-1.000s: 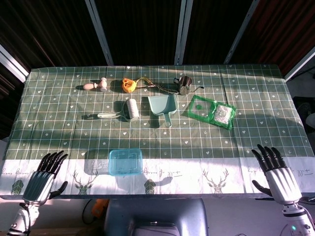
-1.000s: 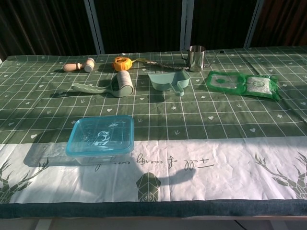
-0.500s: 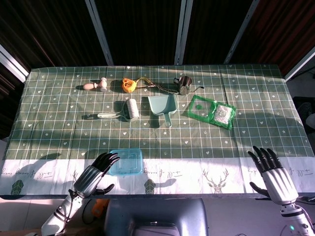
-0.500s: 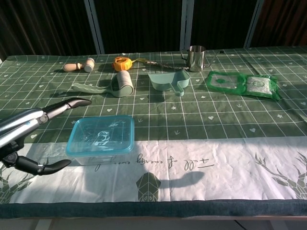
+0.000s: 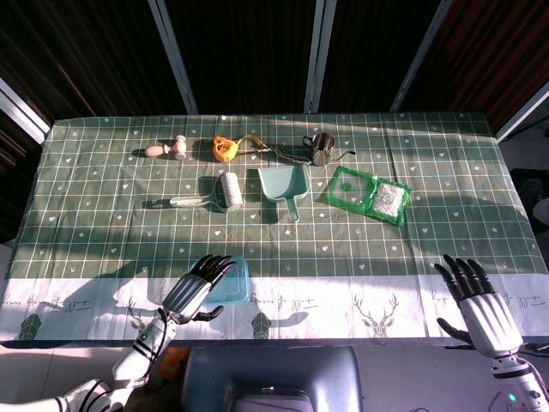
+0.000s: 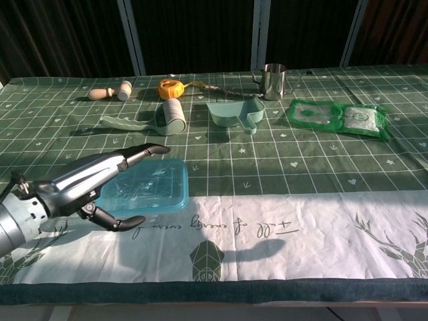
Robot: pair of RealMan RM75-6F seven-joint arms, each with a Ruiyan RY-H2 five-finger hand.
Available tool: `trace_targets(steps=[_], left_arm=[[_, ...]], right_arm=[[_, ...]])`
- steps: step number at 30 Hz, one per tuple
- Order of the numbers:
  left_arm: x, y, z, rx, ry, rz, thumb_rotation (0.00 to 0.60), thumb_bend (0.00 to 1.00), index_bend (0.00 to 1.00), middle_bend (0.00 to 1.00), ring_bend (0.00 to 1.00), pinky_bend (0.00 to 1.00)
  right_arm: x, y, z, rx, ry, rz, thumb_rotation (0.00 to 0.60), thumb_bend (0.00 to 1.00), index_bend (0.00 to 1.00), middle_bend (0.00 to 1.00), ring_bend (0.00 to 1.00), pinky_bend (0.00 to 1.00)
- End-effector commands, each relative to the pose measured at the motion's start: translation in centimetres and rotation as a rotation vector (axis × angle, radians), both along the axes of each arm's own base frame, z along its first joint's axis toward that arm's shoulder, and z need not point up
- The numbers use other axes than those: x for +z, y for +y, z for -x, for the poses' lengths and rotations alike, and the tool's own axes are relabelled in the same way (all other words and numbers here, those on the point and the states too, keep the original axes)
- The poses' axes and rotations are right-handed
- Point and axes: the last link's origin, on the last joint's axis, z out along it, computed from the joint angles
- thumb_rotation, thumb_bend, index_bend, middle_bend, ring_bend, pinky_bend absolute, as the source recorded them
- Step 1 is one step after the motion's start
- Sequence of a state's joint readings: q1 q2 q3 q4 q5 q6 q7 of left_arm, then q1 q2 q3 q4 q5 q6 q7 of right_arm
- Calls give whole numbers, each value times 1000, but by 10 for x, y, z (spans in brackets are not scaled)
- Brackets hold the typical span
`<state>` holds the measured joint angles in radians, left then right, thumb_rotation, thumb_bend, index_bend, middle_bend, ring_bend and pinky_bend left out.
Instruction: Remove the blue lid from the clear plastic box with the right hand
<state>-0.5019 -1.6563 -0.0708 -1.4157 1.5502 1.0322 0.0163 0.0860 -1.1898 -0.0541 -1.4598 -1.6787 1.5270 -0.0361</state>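
The clear plastic box with its blue lid (image 5: 230,281) (image 6: 157,186) sits near the table's front edge, left of centre, lid on. My left hand (image 5: 197,286) (image 6: 90,180) hovers over the box's left part, fingers spread and holding nothing, hiding that side of it. My right hand (image 5: 478,299) is open at the front right corner, far from the box; the chest view does not show it.
Further back lie a lint roller (image 5: 228,190), a teal dustpan (image 5: 285,184), a green packet (image 5: 369,195), a steel cup (image 5: 320,149), an orange tape measure (image 5: 225,149) and a wooden piece (image 5: 167,149). The tablecloth's white band (image 6: 301,227) runs along the front.
My left hand has moved right and forward, from beside the box to over its left part. My right hand has barely shifted.
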Motion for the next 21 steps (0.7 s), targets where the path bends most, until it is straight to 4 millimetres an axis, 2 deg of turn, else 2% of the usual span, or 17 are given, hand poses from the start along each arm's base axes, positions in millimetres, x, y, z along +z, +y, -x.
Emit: trace_targets(steps=[1, 10, 13, 17, 21], left_arm=[[-4, 6, -2, 4, 17, 4, 600, 265, 0, 0, 0, 0], [-7, 15, 3, 34, 55, -2, 600, 264, 0, 0, 0, 0], [-8, 17, 6, 41, 60, -7, 600, 264, 0, 15, 44, 53], [-12, 17, 6, 50, 59, 15, 600, 271, 0, 196, 236, 212], [-16, 14, 3, 38, 44, 38, 600, 273, 0, 308, 335, 317]], right_arm=[[0, 0, 0, -4, 0, -3, 600, 296, 0, 0, 0, 0], [0, 0, 1, -10, 1, -13, 600, 296, 0, 0, 0, 0], [-1, 0, 0, -6, 4, -16, 600, 296, 0, 0, 0, 0], [-7, -3, -3, 9, 12, -38, 600, 296, 0, 0, 0, 0], [-18, -13, -10, 46, 23, -72, 600, 295, 0, 0, 0, 0]])
